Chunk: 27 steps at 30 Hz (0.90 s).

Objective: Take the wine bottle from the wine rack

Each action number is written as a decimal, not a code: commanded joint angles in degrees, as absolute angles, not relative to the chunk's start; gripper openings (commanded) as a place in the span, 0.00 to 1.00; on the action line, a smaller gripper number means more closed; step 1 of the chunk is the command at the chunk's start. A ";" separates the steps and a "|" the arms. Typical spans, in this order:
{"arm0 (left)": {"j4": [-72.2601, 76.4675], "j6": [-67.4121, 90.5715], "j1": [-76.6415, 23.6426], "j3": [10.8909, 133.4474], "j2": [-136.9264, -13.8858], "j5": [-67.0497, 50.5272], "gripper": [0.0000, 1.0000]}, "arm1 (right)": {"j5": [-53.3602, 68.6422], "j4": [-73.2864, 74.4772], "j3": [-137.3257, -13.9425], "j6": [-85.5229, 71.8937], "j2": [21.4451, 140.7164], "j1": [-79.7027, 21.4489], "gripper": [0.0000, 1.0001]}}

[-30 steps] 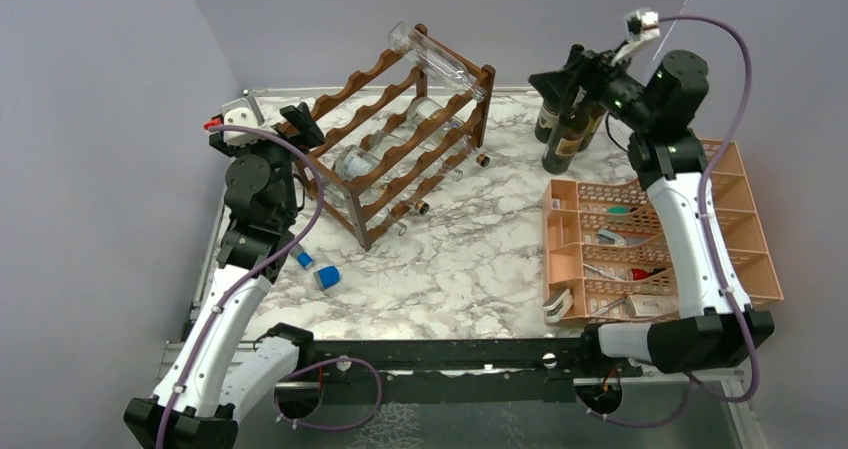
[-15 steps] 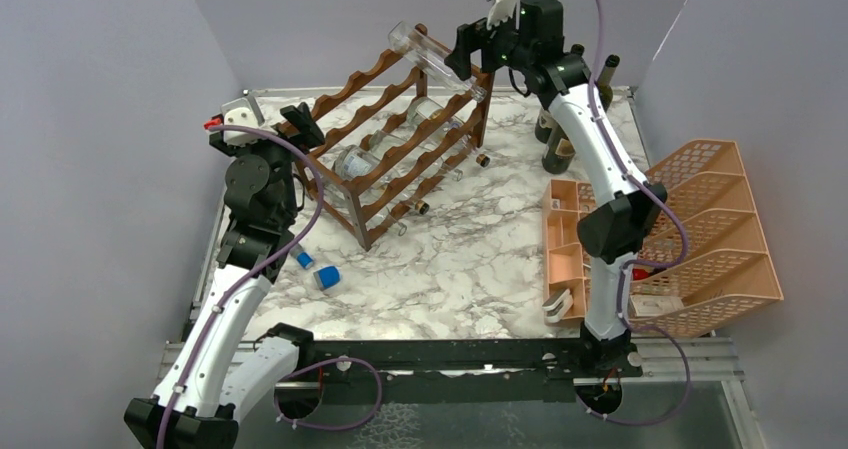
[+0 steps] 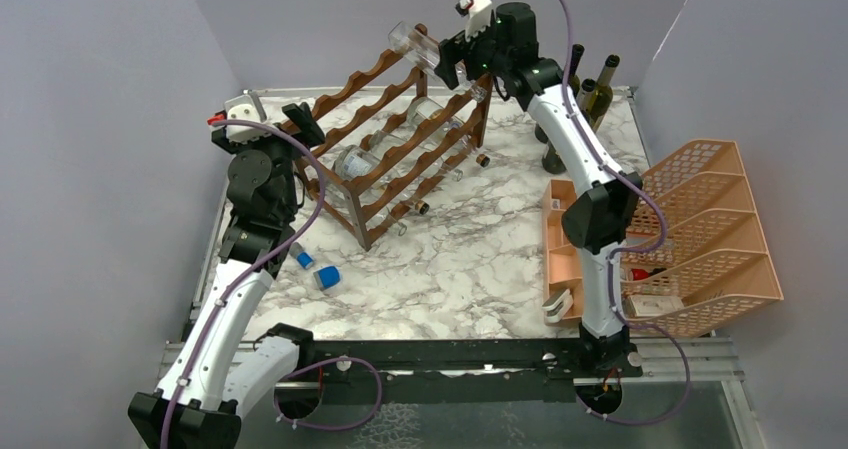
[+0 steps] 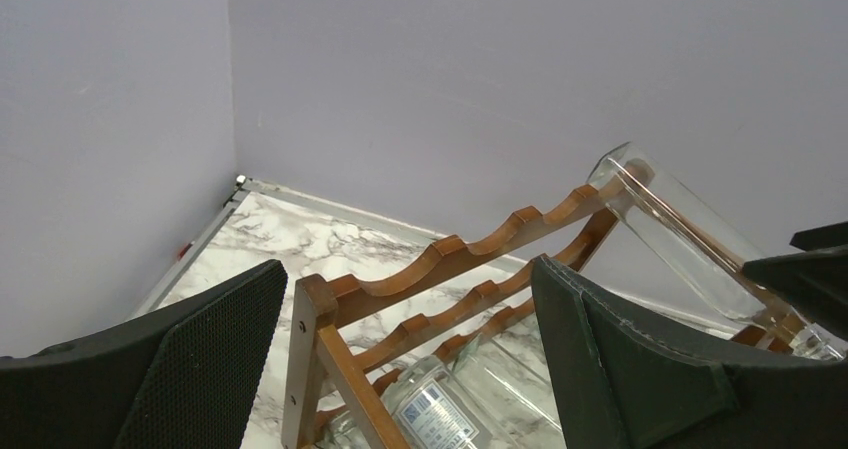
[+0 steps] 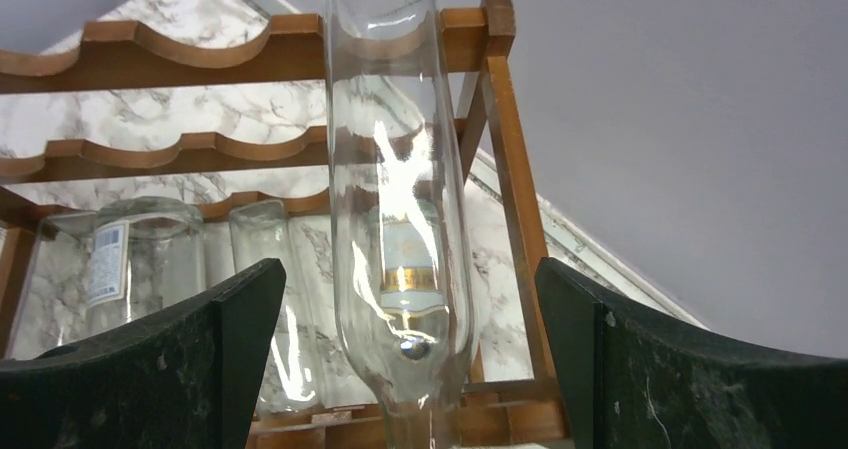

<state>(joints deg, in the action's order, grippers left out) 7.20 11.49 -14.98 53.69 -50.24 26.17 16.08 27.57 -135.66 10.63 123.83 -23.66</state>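
The dark wooden wine rack [image 3: 400, 144] stands tilted at the back of the marble table. A clear wine bottle [image 3: 415, 44] lies on its top tier at the far right slot. My right gripper [image 3: 452, 59] is open at the bottle's neck end. In the right wrist view that clear wine bottle [image 5: 398, 219] runs up between the wide-apart fingers [image 5: 160, 369] without touching them, my right gripper [image 5: 405, 379] astride its shoulder. My left gripper [image 3: 303, 124] is open at the rack's left corner. The left wrist view shows my left gripper [image 4: 410, 359] with the rack's corner post [image 4: 308, 369] between its fingers.
Several clear bottles [image 3: 360, 159] lie in the rack's lower tier. Dark bottles [image 3: 590, 84] stand at the back right. An orange tray organiser [image 3: 700, 219] fills the right side, behind my right arm. Two blue caps [image 3: 327, 277] lie near the left arm.
My right arm has swung left from the dark bottles to the clear bottle on the rack's top tier, jaws staying open. The left arm has barely moved.
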 commanded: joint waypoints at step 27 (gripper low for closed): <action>7.53 12.56 -13.52 54.69 -51.61 22.59 0.98 | 9.27 23.71 -145.10 22.09 136.47 -27.07 0.77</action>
